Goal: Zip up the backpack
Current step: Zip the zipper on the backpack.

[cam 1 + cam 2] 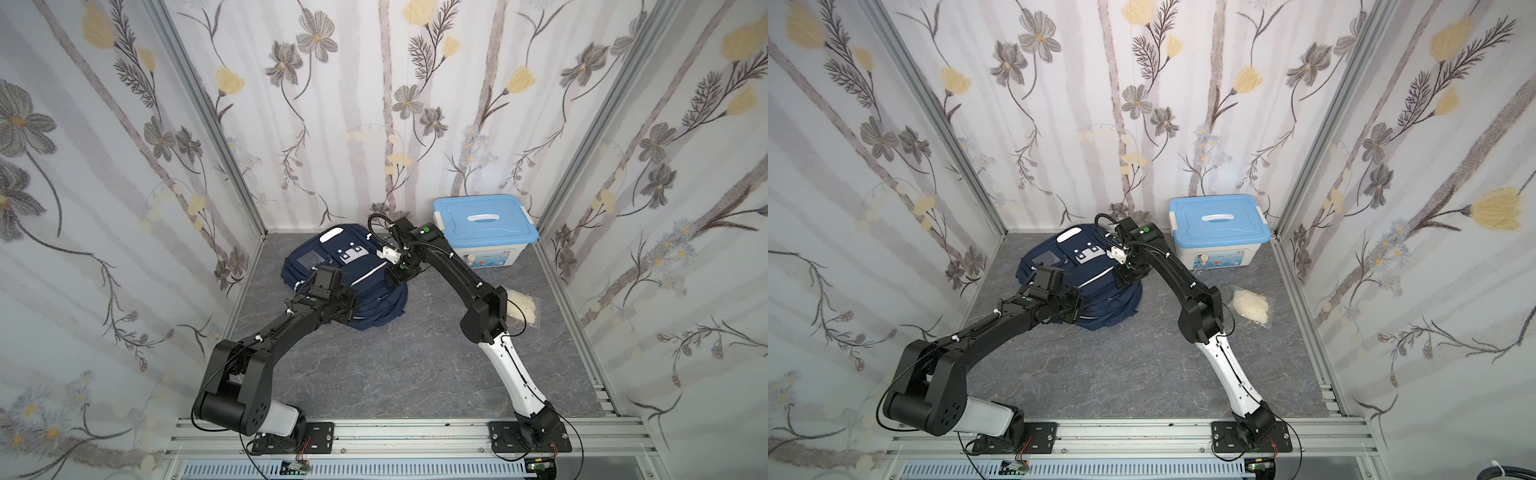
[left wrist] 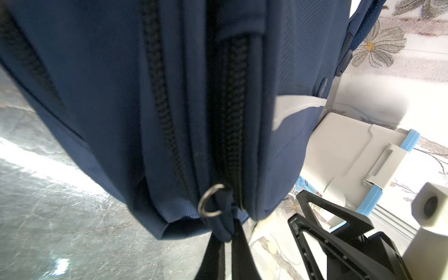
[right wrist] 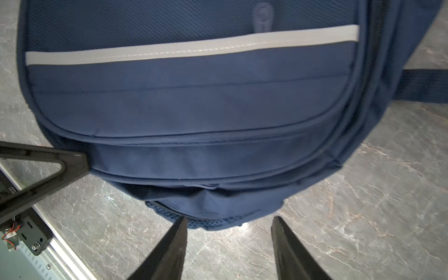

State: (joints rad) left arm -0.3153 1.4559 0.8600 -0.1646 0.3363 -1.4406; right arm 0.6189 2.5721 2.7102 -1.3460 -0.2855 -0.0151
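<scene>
Left end effector (image 2: 228, 244) clenched on dark zipper pull (image 2: 225, 215) of large navy-blue fabric backpack (image 1: 376, 303); right end effector (image 3: 229, 219) released, jaws apart, just beside backpack's lower edge.

The backpack (image 3: 194, 104) is shown as navy woven cloth, matt and finely ribbed, crossed by a smooth pale-grey stripe (image 3: 194, 48) with visible stitching. Its black zipper teeth (image 2: 164, 114) are matt, and a dull metal ring (image 2: 209, 203) is attached. The table (image 3: 339, 218) is finished in a glossy grey marble pattern. The box (image 1: 484, 224) is made of smooth plastic.
</scene>
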